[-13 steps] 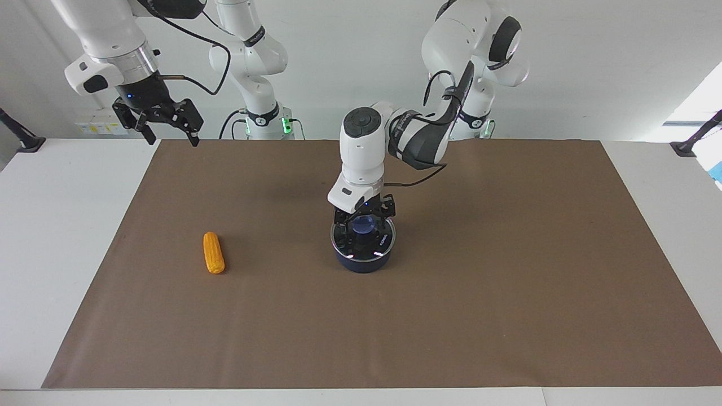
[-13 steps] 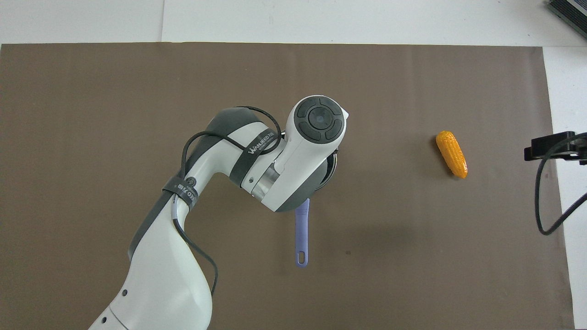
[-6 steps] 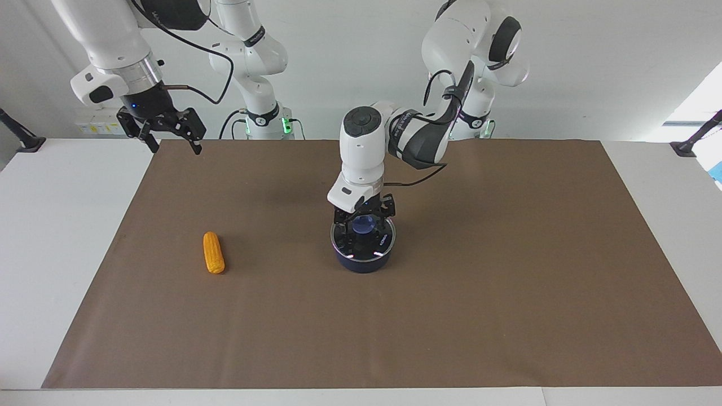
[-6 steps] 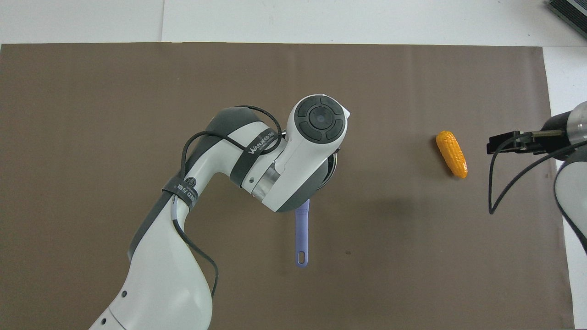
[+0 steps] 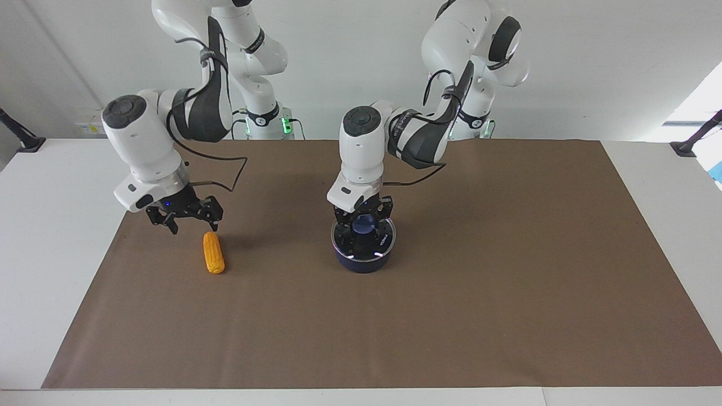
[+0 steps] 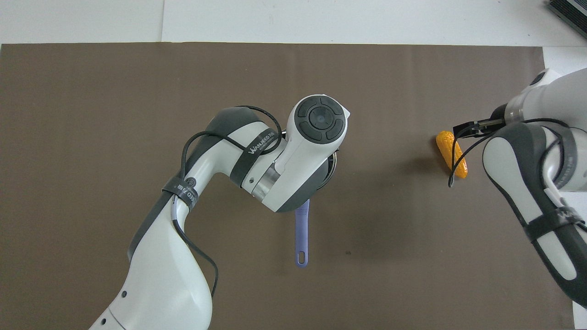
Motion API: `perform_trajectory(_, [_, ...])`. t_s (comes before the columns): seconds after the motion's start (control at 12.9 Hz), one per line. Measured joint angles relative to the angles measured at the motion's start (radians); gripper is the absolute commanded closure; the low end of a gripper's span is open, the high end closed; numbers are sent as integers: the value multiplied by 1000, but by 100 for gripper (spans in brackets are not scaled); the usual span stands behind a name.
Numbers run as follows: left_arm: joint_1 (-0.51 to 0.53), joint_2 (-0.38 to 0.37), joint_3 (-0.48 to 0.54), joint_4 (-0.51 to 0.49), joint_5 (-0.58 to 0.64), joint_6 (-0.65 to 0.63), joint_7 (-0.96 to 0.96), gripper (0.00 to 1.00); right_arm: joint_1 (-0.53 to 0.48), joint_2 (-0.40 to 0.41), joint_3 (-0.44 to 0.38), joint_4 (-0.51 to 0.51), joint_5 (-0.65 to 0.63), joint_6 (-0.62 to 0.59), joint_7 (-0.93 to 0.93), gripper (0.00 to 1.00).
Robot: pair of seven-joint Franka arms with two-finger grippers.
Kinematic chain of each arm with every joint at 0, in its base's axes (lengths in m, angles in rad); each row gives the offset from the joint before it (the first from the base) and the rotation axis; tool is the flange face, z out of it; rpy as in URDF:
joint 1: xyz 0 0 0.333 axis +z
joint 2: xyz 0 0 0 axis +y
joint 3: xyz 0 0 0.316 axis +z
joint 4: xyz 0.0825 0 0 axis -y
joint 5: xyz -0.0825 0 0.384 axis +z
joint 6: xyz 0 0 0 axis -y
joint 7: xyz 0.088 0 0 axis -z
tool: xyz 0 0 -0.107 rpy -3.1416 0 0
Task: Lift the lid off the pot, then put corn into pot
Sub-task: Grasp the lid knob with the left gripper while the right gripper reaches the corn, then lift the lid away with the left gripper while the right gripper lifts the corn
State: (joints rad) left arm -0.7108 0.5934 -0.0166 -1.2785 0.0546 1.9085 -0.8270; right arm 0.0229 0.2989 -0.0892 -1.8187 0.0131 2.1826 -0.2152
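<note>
The left gripper [image 5: 364, 217], at the centre of the facing frame, sits on the lid [image 5: 363, 238], fingers closed around its blue knob [image 5: 365, 225]. The lid lies flat on the pot [image 5: 362, 260], whose handle [image 6: 301, 233] points toward the robots. The right gripper [image 5: 186, 221], fingers spread, hangs at centre left just above the upper end of the corn [image 5: 213, 252], not touching. Bare brown mat [image 5: 507, 293] fills the lower half, its edges far from everything.
</note>
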Motion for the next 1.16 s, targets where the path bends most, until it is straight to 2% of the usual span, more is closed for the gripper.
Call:
perform_trajectory(0.31, [0, -4, 0, 0, 0, 0, 0, 100, -3, 81, 0, -50, 0, 122, -140, 0])
perform_trajectory(0.78, [4, -94, 29, 3, 0, -41, -1, 100, -3, 102, 1, -58, 0, 135, -197, 0])
perform_trajectory(0.85, [13, -106, 31, 3, 0, -44, -1, 100, -3, 102, 1, -62, 0, 135, -209, 6])
perform_trajectory(0.93, [28, -118, 33, 3, 0, -48, -1, 100, -3, 102, 1, -67, 0, 135, -217, 14])
perform_trajectory(1.01, [47, -132, 34, 3, 0, -51, 0, 100, -3, 102, 1, -70, 0, 135, -220, 28])
perform_trajectory(1.09, [69, -150, 34, 3, 0, -58, 4, 100, -3, 102, 1, -72, 0, 135, -221, 56])
perform_trajectory(1.16, [91, -171, 34, 3, 0, -72, 21, 100, -3, 102, 1, -73, 0, 135, -221, 90])
